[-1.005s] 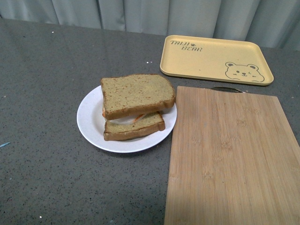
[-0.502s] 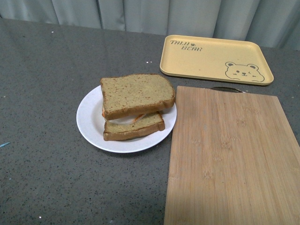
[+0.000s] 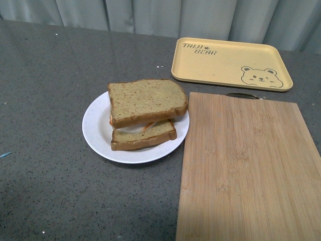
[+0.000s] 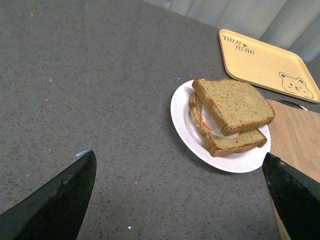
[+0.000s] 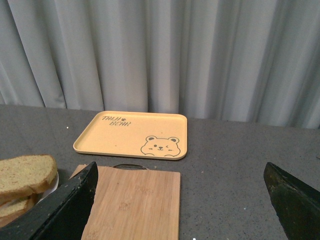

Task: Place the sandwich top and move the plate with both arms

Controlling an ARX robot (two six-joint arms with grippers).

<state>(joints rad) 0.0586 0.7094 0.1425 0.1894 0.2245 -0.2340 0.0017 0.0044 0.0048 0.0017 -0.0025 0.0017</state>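
Dark speckled surface (image 3: 50,75), pale curtain (image 3: 150,15) behind.
- Plate (image 3: 95,125): left of bamboo board (image 3: 246,165), just beside its edge.
- Sandwich top (image 3: 145,100): flat on lower slice (image 3: 143,136), skewed; long axis across front view, rounded end toward board.
- Filling: orange-white glimpse, unclear.
- Yellow tray (image 3: 225,63): beyond board.
- Change since earlier pictures: none.
- My left gripper (image 4: 178,154), right gripper (image 5: 181,163): spread wide, empty, only finger ends in frame.

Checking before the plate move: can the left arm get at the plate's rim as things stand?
Probably yes. The left gripper is open and faces the plate, with only bare table between them. The cutting board sits by the plate's other side, away from this approach.
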